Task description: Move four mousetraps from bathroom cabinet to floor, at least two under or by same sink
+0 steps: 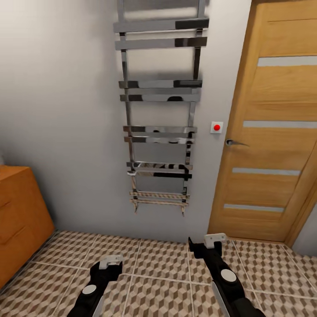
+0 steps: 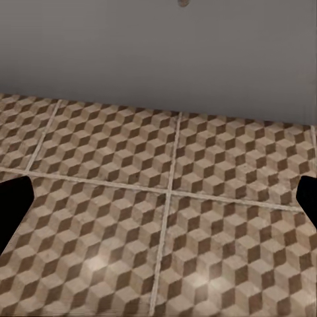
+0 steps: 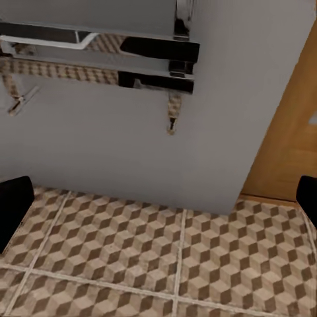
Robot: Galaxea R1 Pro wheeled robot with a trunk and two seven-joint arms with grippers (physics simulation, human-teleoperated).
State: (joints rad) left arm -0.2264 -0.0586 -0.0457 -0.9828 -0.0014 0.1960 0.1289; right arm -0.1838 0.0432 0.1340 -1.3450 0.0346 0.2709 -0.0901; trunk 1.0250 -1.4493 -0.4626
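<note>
Left gripper (image 1: 110,263): fingers spread wide in the left wrist view, nothing between them; hangs low over the bathroom floor (image 1: 163,264), well short of the towel rail.

Right gripper (image 1: 207,242): fingers likewise spread and empty in the right wrist view; held a little further forward, below and to the right of the towel rail's foot.

Bathroom floor: cube-patterned tiles with pale grout. No mousetraps lie on the stretch in sight.

Cabinet (image 1: 20,215): orange-brown, well to the left of the towel rail, against the same wall. One corner and a side of drawer fronts visible; drawers look closed from here.

Towel rail (image 1: 159,119): chrome ladder on the grey wall (image 1: 66,110), straight ahead, its lowest bars well above the floor.

Door (image 1: 273,132): wooden, shut, to the right of the towel rail; a red button (image 1: 216,127) sits between the two.

Progress, as judged: nothing carried, nothing placed; all four traps presumably remain to be fetched.

Room: open tile below the towel rail. Hard limits are the wall ahead, the cabinet's edge to the left and the door frame to the right.
</note>
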